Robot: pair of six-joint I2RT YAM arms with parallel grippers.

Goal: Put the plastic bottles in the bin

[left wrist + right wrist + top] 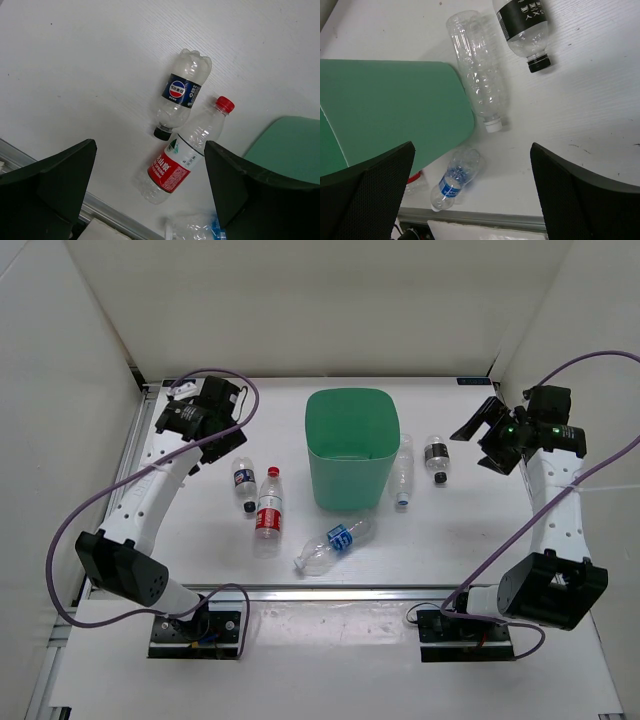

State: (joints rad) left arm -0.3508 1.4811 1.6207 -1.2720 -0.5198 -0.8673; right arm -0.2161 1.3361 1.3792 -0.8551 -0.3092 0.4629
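The green bin stands upright mid-table; no bottle shows inside it. Five bottles lie on the table around it. Left of it lie a dark-blue-label, black-cap bottle and a red-label, red-cap bottle. In front lies a blue-label bottle. Right of it lie an unlabelled white-cap bottle and a dark-label, black-cap bottle. My left gripper is open and empty, high over the far left. My right gripper is open and empty, high over the far right.
White walls close in the table at the back and both sides. A metal rail runs along the near edge. The bin's wall also shows in the left wrist view and the right wrist view. Purple cables loop from both arms.
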